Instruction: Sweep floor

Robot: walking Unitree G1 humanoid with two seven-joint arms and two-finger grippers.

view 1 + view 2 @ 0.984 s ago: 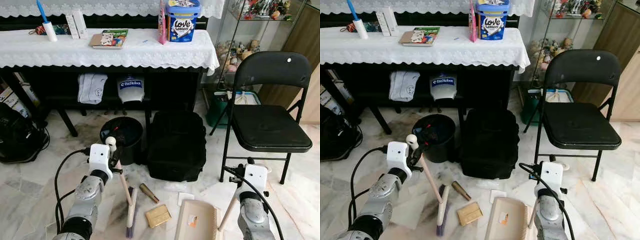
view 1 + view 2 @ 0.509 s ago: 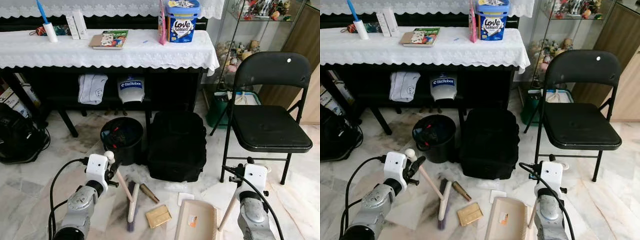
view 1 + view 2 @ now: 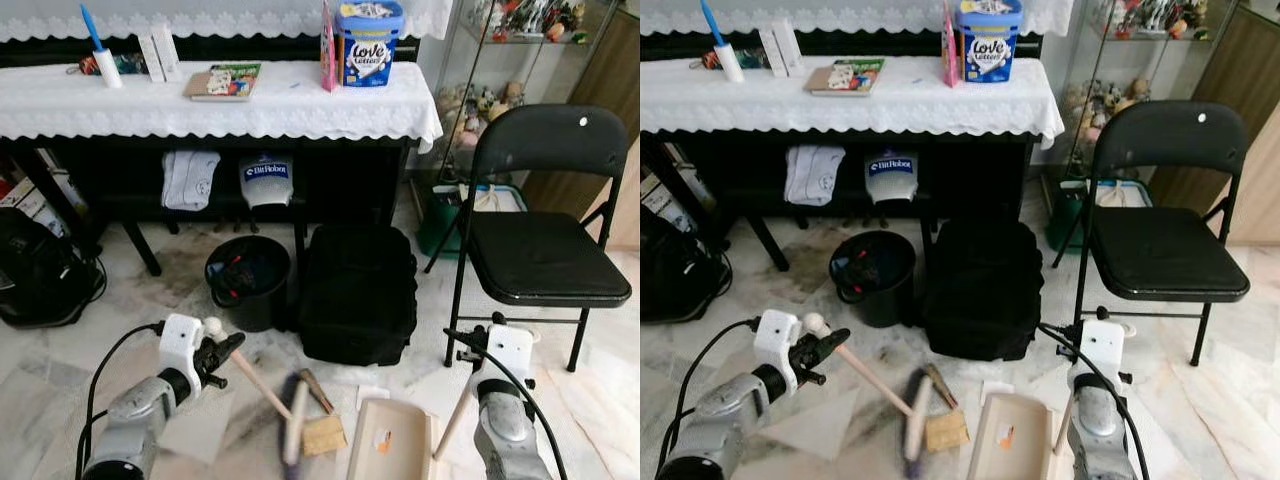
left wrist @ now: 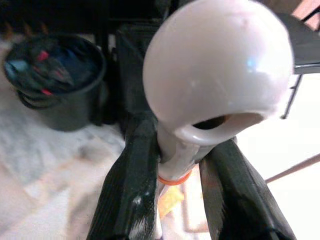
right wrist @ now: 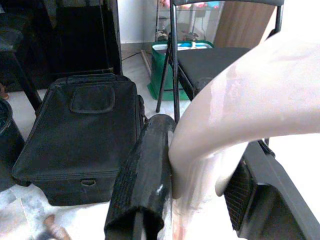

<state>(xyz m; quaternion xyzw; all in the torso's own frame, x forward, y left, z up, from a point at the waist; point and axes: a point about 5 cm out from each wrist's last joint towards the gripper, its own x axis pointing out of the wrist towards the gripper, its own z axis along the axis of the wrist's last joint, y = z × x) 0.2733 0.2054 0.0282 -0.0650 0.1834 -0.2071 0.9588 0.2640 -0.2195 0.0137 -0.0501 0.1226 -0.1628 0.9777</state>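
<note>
Broom [image 3: 290, 425] and dustpan [image 3: 392, 445] on the floor before the black bag [image 3: 358, 292].
Left end effector [image 3: 222, 352] grips the broom handle; right end effector [image 5: 200, 200] grips the dustpan handle; broom head touches the tan block [image 3: 323, 435].

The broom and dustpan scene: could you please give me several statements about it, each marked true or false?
1. The left gripper is shut on the broom handle. True.
2. The broom head touches the dustpan. False: it lies against the tan block, apart from the dustpan.
3. The right gripper holds the dustpan's handle. True.
4. The black bucket stands on the folding chair. False: it stands on the floor beside the black bag.
5. The Love Letters tub lies on the floor. False: it stands on the white-clothed table.
</note>
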